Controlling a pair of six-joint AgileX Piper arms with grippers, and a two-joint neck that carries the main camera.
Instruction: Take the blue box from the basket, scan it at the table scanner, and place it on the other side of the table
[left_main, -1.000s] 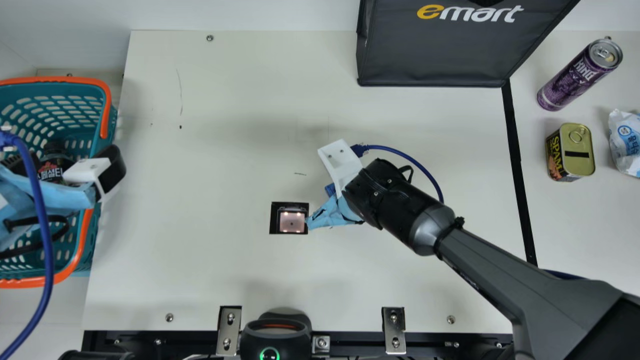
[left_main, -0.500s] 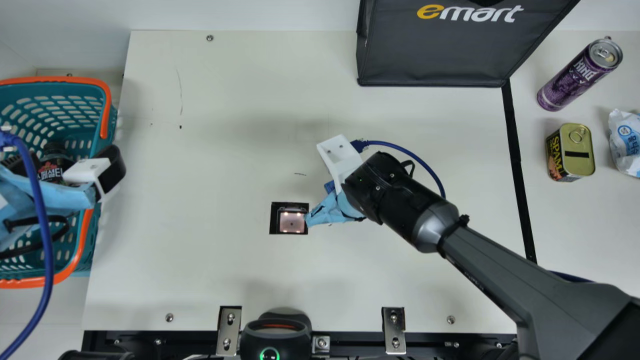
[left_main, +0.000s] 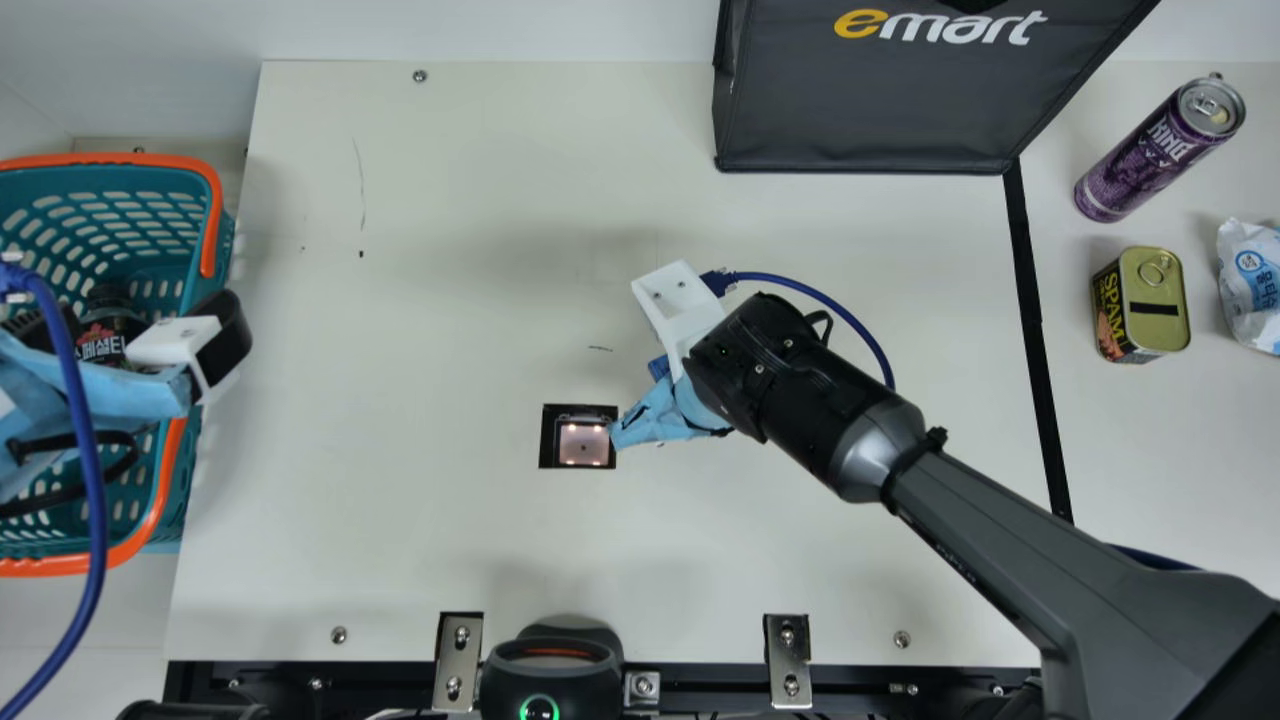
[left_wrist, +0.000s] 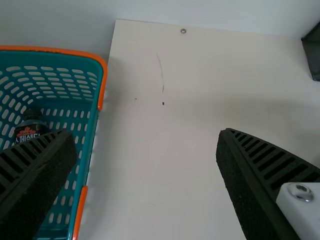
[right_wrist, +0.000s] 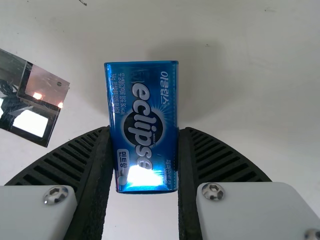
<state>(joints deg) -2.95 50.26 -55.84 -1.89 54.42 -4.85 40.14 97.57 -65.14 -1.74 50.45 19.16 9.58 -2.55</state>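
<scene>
**Where the black-ribbed right gripper (right_wrist: 145, 131) closes, the glossy blue box (right_wrist: 142, 100) sits**

Pinched by its long sides, the box points its long axis out ahead. The square, black-framed table scanner (left_main: 583, 444) lies just off, toward the main view's lower left, so any scan probably needs only a short shift. Farther away, the black-ribbed left gripper (left_wrist: 145, 134) gapes wide.

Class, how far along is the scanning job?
Done: the blue box is out of the basket. In hand: the right gripper clamps it near the scanner; whether it's scanned, I can't tell. Left: setting it down across the table.
</scene>
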